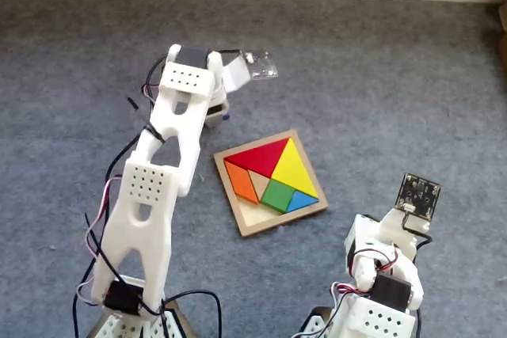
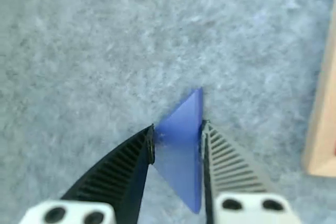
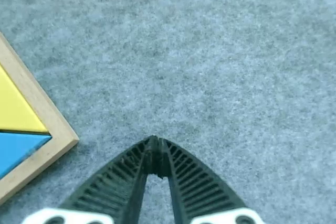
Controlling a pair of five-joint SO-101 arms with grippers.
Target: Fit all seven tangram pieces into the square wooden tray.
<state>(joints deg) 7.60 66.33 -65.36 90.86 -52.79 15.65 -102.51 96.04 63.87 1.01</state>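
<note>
From above, the left arm point(image 1: 158, 187) reaches across the bench point(image 1: 396, 77) to a spot just beyond the tray's far-left side, and its own wrist hides the left claw there. The left wrist view shows the left claw point(image 2: 177, 135) closed on a dark blue piece point(image 2: 184, 111), one finger against each side. The piece looks three-cornered. One tip pokes out past the fingertips over the grey felt, and the other end runs back between the fingers where its outline is hard to follow. Whether it touches the felt cannot be told. A strip of pale wood is cut off at that view's edge.

The tray point(image 1: 311, 166) lies in the middle of the bench, turned cornerwise. Inside it lie a red triangle point(image 1: 261, 156) and a yellow triangle point(image 1: 295, 170), both large, with an orange slanted piece point(image 1: 242, 184), a green square point(image 1: 277, 194) and a small light blue triangle point(image 1: 303, 201). They sit flat and edge to edge. A tan patch point(image 1: 260, 183) between orange and green may be a plain piece or bare floor, and the view does not settle it. A pale bare strip point(image 1: 261, 215) runs along the near-left side.

The right arm point(image 1: 380, 275) is folded up near the tray's right corner. The right claw point(image 3: 155, 155) is pinched together with nothing between its fingers, over the felt just beside that corner.
</note>
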